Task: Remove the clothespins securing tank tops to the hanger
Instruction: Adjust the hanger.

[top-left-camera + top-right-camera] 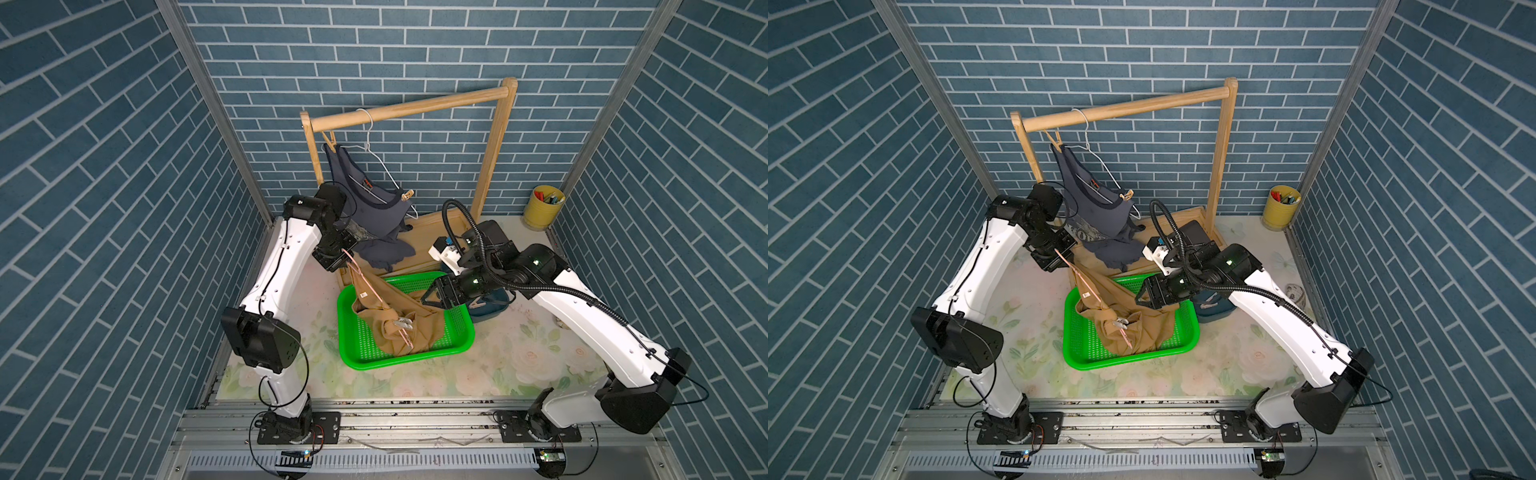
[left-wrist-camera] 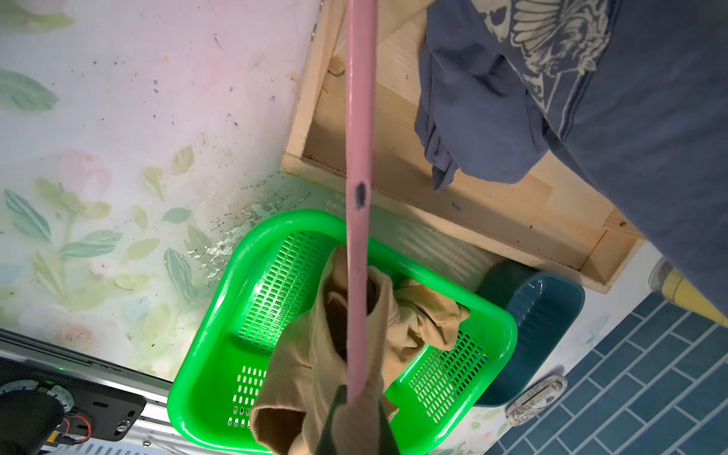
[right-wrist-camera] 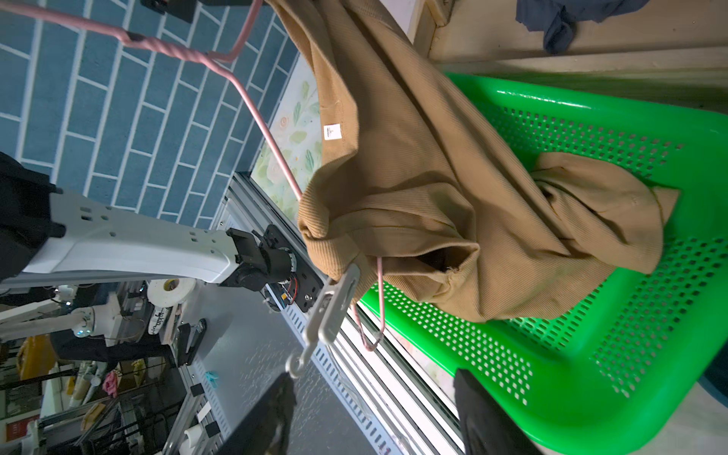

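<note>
Pale grey plastic clothespin [image 3: 335,305] on pink wire hanger [image 3: 169,49] is angled lengthwise toward wide-spread right end effector [image 3: 374,390] below, lower centre.

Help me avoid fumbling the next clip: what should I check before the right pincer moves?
1. Left pincer shut on pink hanger: ok.
2. Right pincer open, empty: ok.
3. Tan top over green basket: ok, its lower part rests inside.
4. Pale clothespin unobstructed in the right wrist view: ok, at the hanger's lower end.
5. Tan top freed: not ok, that clothespin grips it.
6. Dark top freed: not ok, a wooden clothespin is on it.
</note>
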You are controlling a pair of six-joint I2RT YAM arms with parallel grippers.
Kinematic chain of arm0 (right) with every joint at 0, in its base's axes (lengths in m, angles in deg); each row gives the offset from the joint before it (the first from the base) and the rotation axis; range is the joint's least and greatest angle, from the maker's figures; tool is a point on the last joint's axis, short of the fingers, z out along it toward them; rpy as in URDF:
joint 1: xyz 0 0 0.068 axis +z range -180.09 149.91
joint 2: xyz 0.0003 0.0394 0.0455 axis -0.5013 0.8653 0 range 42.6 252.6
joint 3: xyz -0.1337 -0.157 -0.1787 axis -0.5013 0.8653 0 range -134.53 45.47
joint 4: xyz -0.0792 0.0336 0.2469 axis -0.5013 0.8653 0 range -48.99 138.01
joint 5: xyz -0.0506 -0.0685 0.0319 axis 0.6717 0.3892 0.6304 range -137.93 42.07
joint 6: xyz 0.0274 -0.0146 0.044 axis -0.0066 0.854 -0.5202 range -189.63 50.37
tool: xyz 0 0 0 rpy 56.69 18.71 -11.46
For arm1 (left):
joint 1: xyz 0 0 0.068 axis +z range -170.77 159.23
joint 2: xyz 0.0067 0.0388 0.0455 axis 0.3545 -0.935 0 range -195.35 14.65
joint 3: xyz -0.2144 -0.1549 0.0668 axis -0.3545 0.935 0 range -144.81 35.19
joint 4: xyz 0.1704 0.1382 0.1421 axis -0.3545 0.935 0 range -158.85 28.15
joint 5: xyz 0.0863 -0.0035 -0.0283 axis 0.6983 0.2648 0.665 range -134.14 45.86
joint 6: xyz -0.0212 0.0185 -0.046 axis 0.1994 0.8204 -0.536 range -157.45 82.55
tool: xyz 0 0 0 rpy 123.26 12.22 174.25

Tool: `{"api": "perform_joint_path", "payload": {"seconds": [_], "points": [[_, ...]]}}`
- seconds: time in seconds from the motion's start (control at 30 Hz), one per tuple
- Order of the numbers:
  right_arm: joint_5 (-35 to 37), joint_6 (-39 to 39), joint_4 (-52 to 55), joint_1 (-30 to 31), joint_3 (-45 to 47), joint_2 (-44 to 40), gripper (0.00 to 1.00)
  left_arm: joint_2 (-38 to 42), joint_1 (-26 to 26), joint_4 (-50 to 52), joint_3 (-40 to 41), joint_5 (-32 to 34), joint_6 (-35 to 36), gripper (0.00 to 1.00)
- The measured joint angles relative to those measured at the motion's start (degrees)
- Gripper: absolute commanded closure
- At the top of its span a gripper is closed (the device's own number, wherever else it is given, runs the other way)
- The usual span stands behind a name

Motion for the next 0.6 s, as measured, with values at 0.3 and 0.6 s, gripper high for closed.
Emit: {"api": "perform_joint_path", "payload": {"seconds": [0.3, 0.6], "points": [[-5.49, -4.11, -8.76, 2.05, 4.76, -1.11, 0.33, 5.55, 0.09, -6.47, 4.39, 1.42, -5.4, 1.0], [-7.45, -3.56, -11.45, 2.64, 5.97, 1.88, 0.34, 5.53, 0.52, -9.4, 6.88, -1.01, -6.88, 1.0]]}}
